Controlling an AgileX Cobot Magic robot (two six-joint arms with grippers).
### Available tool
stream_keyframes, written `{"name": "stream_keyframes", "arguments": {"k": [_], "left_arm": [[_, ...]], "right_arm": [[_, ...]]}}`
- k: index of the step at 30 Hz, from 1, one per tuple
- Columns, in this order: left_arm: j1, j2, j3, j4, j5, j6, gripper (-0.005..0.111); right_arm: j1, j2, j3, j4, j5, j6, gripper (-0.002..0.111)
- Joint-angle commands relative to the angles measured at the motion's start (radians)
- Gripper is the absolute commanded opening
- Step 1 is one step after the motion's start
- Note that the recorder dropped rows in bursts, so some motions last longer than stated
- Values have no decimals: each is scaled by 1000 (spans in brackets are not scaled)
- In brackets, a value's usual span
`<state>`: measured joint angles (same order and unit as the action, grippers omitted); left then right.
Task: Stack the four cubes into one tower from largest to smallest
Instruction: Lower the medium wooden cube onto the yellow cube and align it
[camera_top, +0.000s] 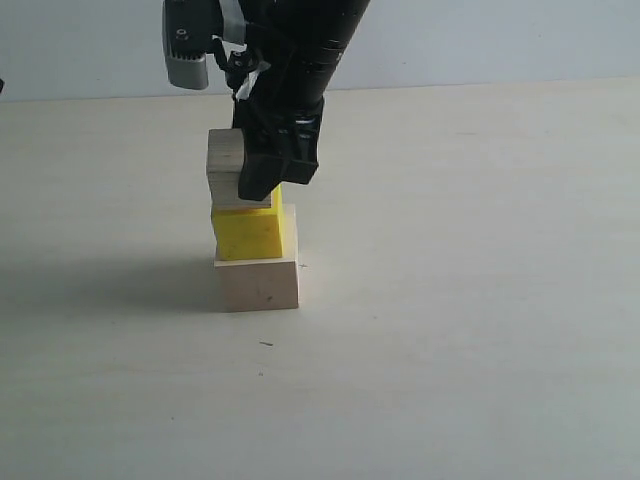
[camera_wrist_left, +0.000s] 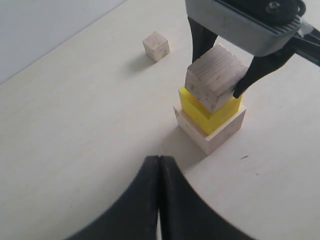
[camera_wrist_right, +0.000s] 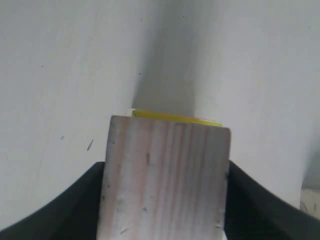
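The large pale wood cube (camera_top: 258, 284) stands on the table with the yellow cube (camera_top: 247, 232) on top of it. The medium wood cube (camera_top: 224, 160) is at the top of the yellow cube, overhanging it slightly to the left. My right gripper (camera_top: 250, 176) comes down from above and is shut on this medium cube (camera_wrist_right: 165, 175), one finger against each side (camera_wrist_left: 250, 75). The smallest wood cube (camera_wrist_left: 156, 46) lies alone on the table beyond the stack. My left gripper (camera_wrist_left: 159, 159) is shut and empty, off to the side of the stack (camera_wrist_left: 220, 135).
A pale wall (camera_top: 500, 40) runs along the far edge of the light tabletop (camera_top: 480, 350). The right arm's dark body and grey wrist camera (camera_top: 187, 50) hang over the stack.
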<state>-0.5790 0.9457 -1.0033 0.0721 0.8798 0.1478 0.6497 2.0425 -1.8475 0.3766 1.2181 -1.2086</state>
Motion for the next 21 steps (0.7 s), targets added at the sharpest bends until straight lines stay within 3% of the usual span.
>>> {"name": "stream_keyframes", "arguments": {"k": [1, 10, 16, 21], "left_arm": [[2, -3, 3, 3, -4, 5, 0], [2, -3, 3, 3, -4, 5, 0], [2, -3, 3, 3, -3, 10, 0], [2, -3, 3, 3, -3, 10, 0]], "right_arm": [[2, -4, -7, 4, -4, 8, 56], [2, -4, -7, 4, -4, 32, 56], [2, -4, -7, 4, -2, 32, 67], [2, -4, -7, -19, -6, 32, 68]]}}
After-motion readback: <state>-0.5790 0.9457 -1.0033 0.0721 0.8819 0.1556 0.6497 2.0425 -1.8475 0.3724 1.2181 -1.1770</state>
